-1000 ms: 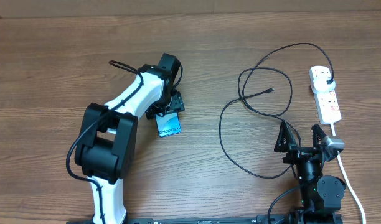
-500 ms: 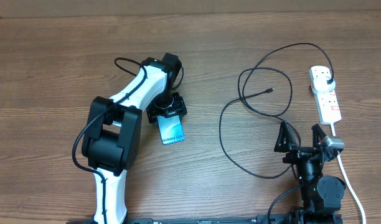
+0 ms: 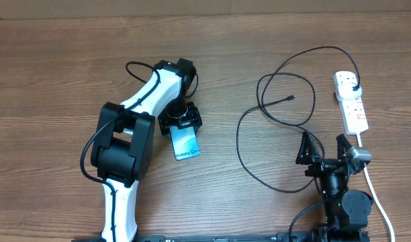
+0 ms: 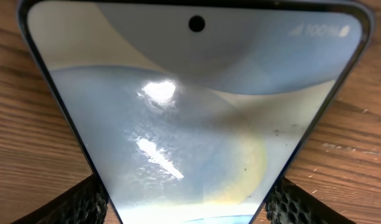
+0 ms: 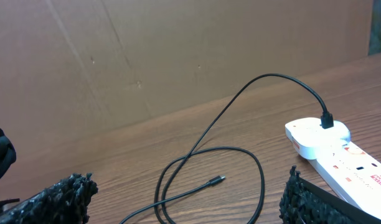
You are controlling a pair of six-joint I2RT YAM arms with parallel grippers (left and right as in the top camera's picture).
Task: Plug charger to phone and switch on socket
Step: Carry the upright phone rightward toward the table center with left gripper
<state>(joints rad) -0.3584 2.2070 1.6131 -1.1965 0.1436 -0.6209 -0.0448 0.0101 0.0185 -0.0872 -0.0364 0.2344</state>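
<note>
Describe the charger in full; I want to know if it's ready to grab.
The charger is a thin black cable lying in loose, crossing loops on the wooden table. Its black plug sits in a white adapter on the end of the white power strip. Its small connector tip lies free on the wood.

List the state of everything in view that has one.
phone, screen lit, gripped by left hand, no cable in it
charger, plugged into power strip, tip loose on table
power strip, charger plugged in; switch unclear
left hand, shut on phone
right hand, open, empty
</note>
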